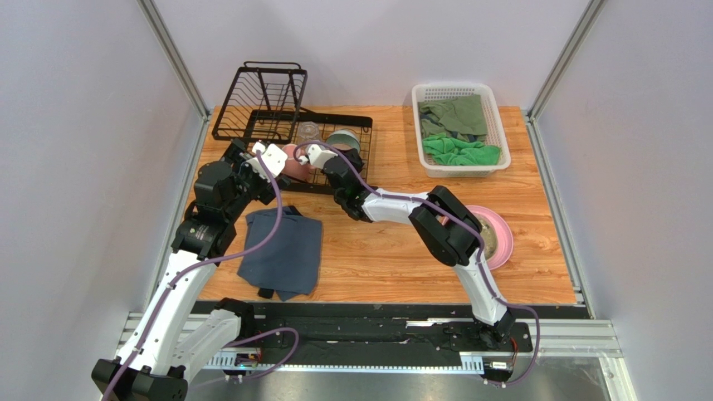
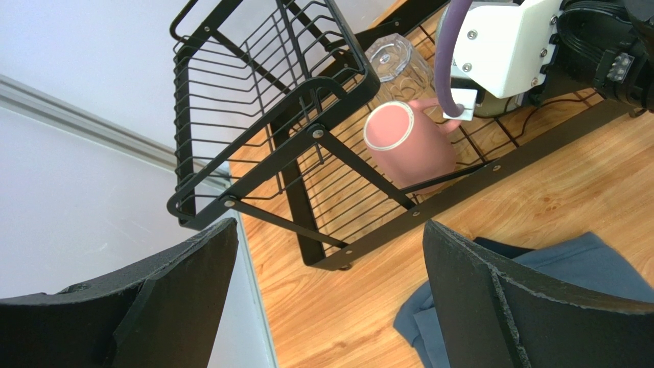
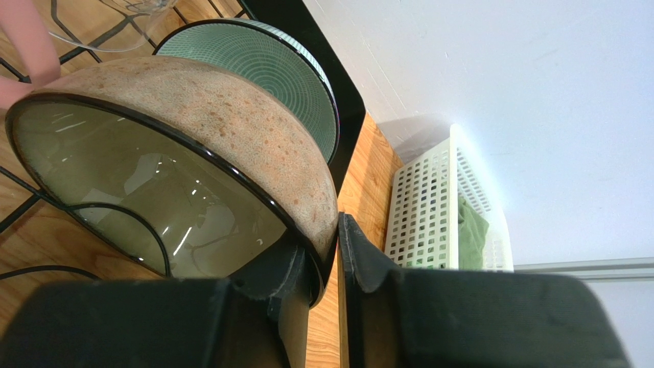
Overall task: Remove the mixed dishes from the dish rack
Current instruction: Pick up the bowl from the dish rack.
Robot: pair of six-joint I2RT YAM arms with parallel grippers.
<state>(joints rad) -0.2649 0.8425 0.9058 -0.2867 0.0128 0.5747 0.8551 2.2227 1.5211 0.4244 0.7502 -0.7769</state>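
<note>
Black wire dish rack [image 2: 315,132]: ahead of the left pincer [image 2: 328,230], raised shelf up to its left, lower tray straight in front
Left pincer: spread wide, gripping nothing, hanging over the near edge of the tray
Pink mug [image 2: 407,146]: upside down on the lower tray, just beyond the left pincer
Clear glass [image 2: 395,61]: on the tray beyond the mug; touching or only beside it, cannot tell
Right pincer [image 3: 326,245]: pinching the dark rim of a speckled bowl [image 3: 230,115], one finger inside, one outside
Speckled bowl: tilted on edge over the tray wires; whether it bears on them, cannot tell
Teal bowl [image 3: 261,65]: on edge just beyond the speckled bowl
Pink plate [image 1: 502,221]: on the worktop [image 1: 393,251], well behind the right pincer
Blue-grey cloth [image 1: 283,251]: on the worktop behind the left pincer
White basket [image 3: 430,215]: beyond the right pincer, to its right, green cloth inside
</note>
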